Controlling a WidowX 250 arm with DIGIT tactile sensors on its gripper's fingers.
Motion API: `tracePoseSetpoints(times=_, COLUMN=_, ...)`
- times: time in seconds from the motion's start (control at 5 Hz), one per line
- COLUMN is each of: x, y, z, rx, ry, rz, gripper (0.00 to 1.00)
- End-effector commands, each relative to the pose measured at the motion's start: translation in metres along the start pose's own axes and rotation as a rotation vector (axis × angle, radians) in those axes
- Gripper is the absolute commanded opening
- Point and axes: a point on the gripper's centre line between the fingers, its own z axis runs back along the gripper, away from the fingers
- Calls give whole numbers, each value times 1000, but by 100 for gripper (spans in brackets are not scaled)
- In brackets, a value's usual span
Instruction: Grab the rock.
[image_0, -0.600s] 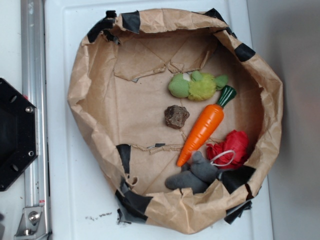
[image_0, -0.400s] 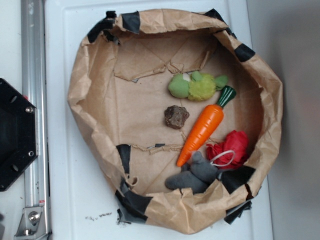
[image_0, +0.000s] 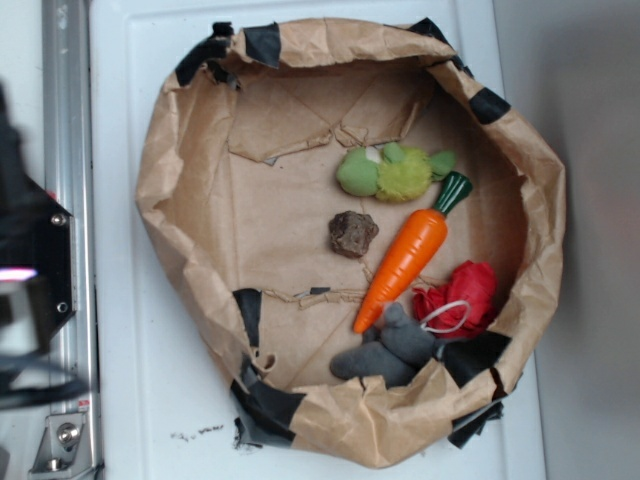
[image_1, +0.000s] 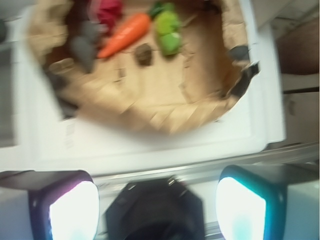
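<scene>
I see the rock (image_0: 353, 233), a small lumpy brown stone near the middle of the paper-lined surface (image_0: 270, 215), just beside the carrot (image_0: 408, 252); it looks hard, rough and dense, so I'd pinch its flatter sides with my jaws, now spread apart.

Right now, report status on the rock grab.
Gripper open, empty, outside the paper bowl. Rock untouched on bowl floor, standing apart from the carrot and green toy. Nothing over the rock.
</scene>
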Motion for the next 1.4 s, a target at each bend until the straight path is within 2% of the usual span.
tracePoseSetpoints(times=0.0, x=65, y=-3, z=-28, rx=-154, ry=-247, rz=-91, gripper=100)
tracePoseSetpoints(times=0.2, x=98, y=-9, z=-80, rx=-227, ry=-219, rz=-172, gripper=100)
tracePoseSetpoints(times=0.4, x=112, y=-29, z=-127, rx=-196, ry=-134, rz=-245, gripper=100)
tracePoseSetpoints(times=0.6, x=112, y=-43, z=-171, rx=-121, ry=-34, rz=-326, gripper=100)
tracePoseSetpoints(times=0.8, x=111, y=-44, z=-194, rx=-101, ry=-12, rz=-370, gripper=87)
tracePoseSetpoints(times=1.0, x=114, y=-43, z=-188, rx=-90, ry=-40, rz=-367, gripper=0)
tracePoseSetpoints(times=1.2, x=118, y=-36, z=-173, rx=-96, ry=-58, rz=-320, gripper=0)
